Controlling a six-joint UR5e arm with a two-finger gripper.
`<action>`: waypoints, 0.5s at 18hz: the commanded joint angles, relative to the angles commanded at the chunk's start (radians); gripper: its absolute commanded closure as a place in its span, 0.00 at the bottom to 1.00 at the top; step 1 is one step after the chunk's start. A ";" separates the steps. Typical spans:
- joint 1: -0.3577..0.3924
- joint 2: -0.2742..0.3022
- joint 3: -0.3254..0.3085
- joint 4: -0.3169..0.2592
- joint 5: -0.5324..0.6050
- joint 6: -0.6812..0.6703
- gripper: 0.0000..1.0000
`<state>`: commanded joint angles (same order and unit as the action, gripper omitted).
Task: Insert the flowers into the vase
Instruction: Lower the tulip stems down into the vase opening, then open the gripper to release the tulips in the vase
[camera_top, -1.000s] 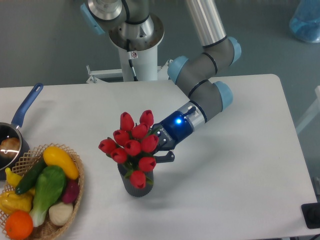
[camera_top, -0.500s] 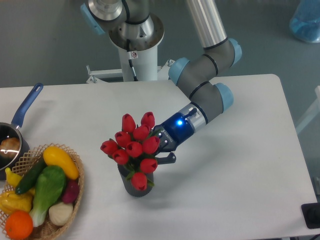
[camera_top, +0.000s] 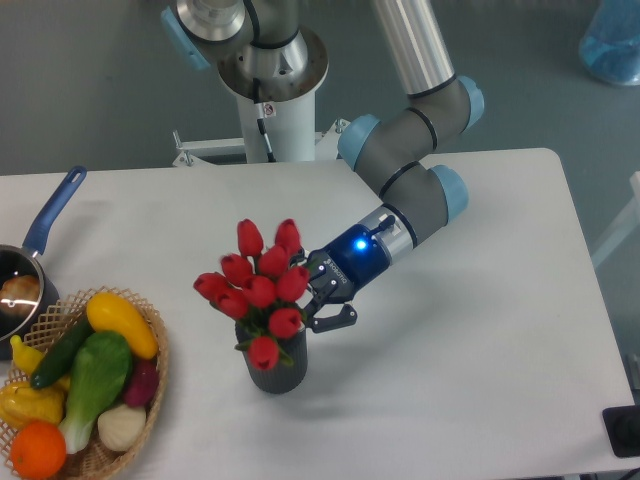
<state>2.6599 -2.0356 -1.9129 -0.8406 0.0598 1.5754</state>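
The flowers (camera_top: 258, 290), a bunch of red tulip buds with green stems, stand in the dark ribbed vase (camera_top: 281, 373) near the middle of the table, leaning a little to the left. Their stems go down into the vase mouth, which the buds mostly hide. My gripper (camera_top: 322, 298) is just right of the bunch at stem height, coming in from the upper right. Its fingers look spread, with one dark finger (camera_top: 338, 318) showing below and the other partly behind the buds. A small gap separates the buds from the gripper body.
A wicker basket (camera_top: 153, 330) full of vegetables and fruit sits at the left front. A blue-handled saucepan (camera_top: 52, 212) is at the left edge. The robot's base (camera_top: 272, 80) stands behind the table. A black object (camera_top: 624, 430) sits at the right front corner.
The bunch has shifted left and tipped away from the gripper. The gripper body has stayed nearly in place, and its lower finger has splayed outward.
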 joint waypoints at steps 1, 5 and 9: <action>0.000 0.000 0.000 0.000 0.000 0.000 0.46; 0.002 0.000 0.000 0.002 0.000 0.012 0.32; 0.002 0.002 0.000 0.002 -0.002 0.020 0.22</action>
<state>2.6615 -2.0341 -1.9129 -0.8391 0.0583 1.5953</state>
